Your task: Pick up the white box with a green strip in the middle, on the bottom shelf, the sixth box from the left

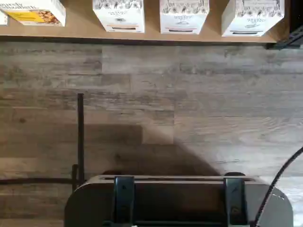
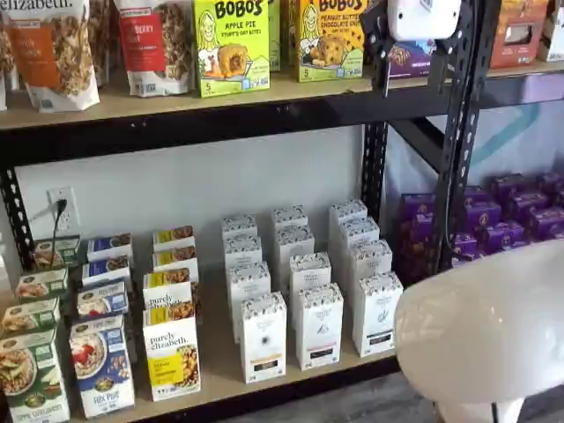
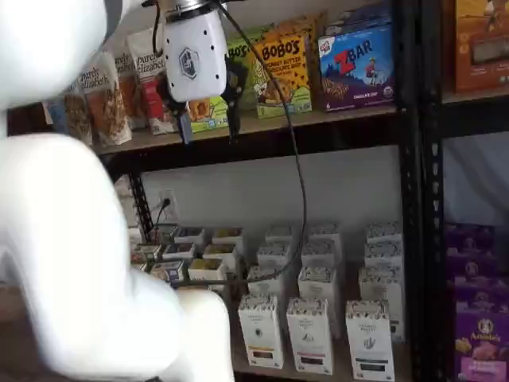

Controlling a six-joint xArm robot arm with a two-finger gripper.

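- The white box (image 2: 377,314) (image 3: 370,340) (image 1: 250,17) stands upright at the front edge of the bottom shelf (image 2: 220,366) (image 3: 334,370), heading the rightmost row of white cartons, near the right upright.
- The gripper (image 3: 208,119) hangs high before the upper shelf, well apart from it; its jaws are spread wide, holding nothing.

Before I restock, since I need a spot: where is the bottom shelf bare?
The bottom shelf has a bare strip between the purely elizabeth boxes and the white cartons, plus board behind the rows. The three white columns stand close together.
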